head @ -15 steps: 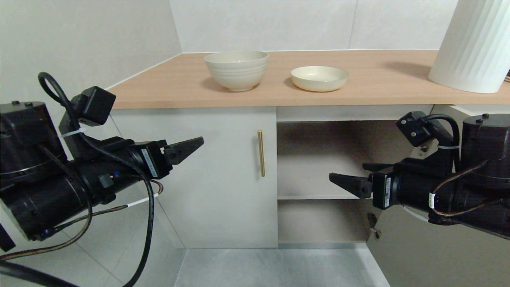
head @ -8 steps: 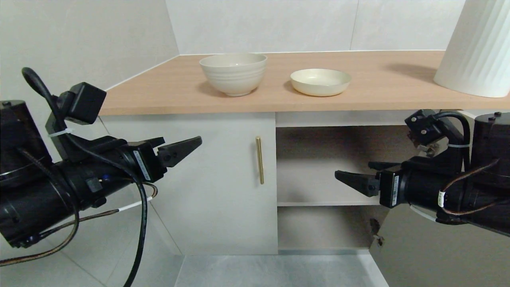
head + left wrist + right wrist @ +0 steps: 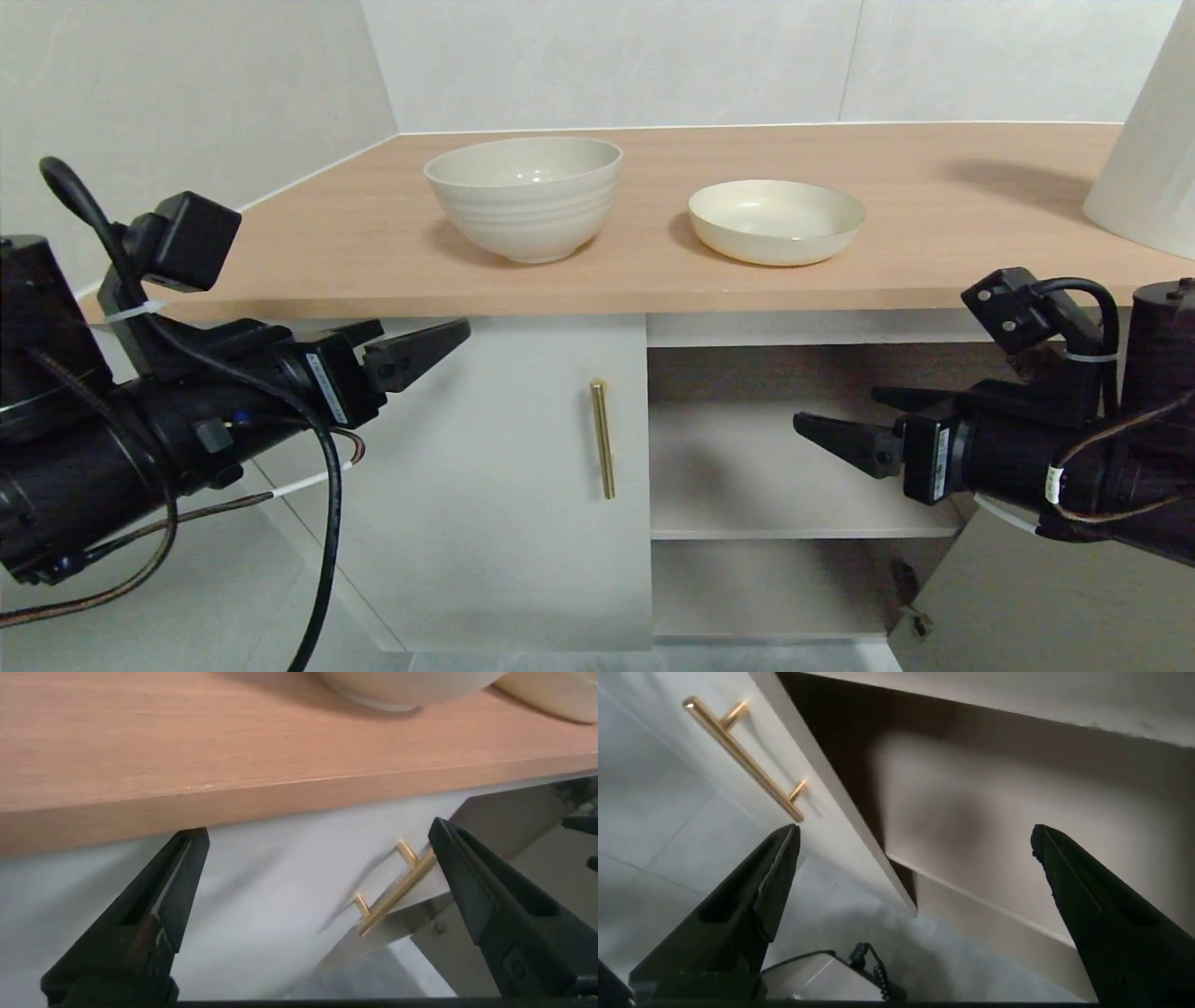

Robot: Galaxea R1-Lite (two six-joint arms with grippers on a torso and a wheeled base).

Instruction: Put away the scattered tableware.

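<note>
On the surface (image 3: 327,252), deep bowl (image 3: 523,198) and shallow dish (image 3: 776,221) sit apart near the front edge, the bowl toward the left end. Both wide open and empty below that edge: left end effector (image 3: 422,329) before the shut door (image 3: 504,485), right end effector (image 3: 837,408) before the open cabinet shelf (image 3: 794,495). Best to rise clear of the edge first, then pinch a rim, one finger inside.

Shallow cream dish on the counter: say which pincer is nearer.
Right. The right pincer hangs below the shallow cream dish, before the open cupboard; the left pincer sits far to its left.
</note>
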